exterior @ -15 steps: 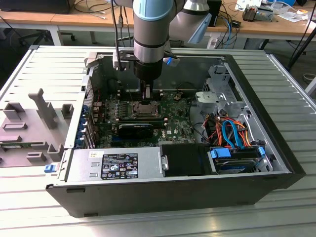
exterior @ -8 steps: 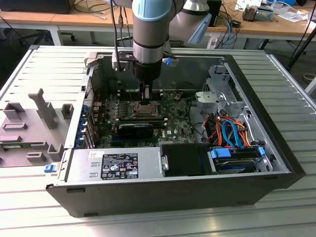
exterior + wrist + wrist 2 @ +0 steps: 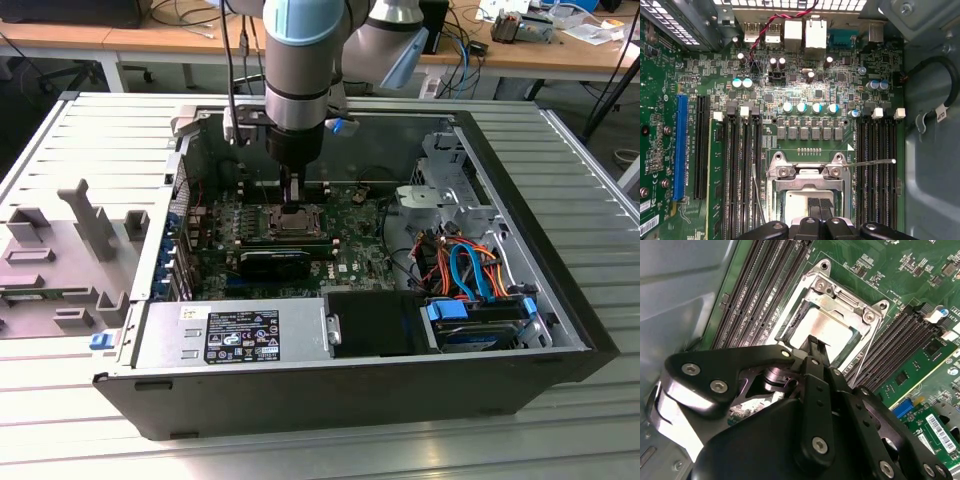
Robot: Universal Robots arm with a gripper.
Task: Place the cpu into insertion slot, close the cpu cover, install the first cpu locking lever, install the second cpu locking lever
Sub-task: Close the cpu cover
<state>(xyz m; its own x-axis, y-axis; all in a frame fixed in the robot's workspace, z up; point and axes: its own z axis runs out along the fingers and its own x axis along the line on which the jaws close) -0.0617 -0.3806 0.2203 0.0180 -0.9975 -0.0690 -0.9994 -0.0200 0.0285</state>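
The insertion slot [image 3: 291,223] sits mid-board inside the open computer case. The cpu [image 3: 832,332], with its dull silver top, lies in the slot. The cpu cover [image 3: 840,299] lies down around it as a silver frame. My gripper [image 3: 812,341] is shut, with its black fingertips together just over the cpu's edge; whether they touch it I cannot tell. In the first wrist view the gripper [image 3: 819,202] is over the cpu [image 3: 797,205]. One thin wire locking lever [image 3: 870,162] sticks out sideways over the memory slots. Another lever [image 3: 757,197] runs along the cover's other side.
Long black memory slots [image 3: 742,165] flank the socket on both sides, and a blue expansion slot [image 3: 681,145] lies further out. A black expansion card [image 3: 275,262], the power supply [image 3: 230,335] and drive cables [image 3: 470,270] fill the case toward the camera. The case walls enclose the board.
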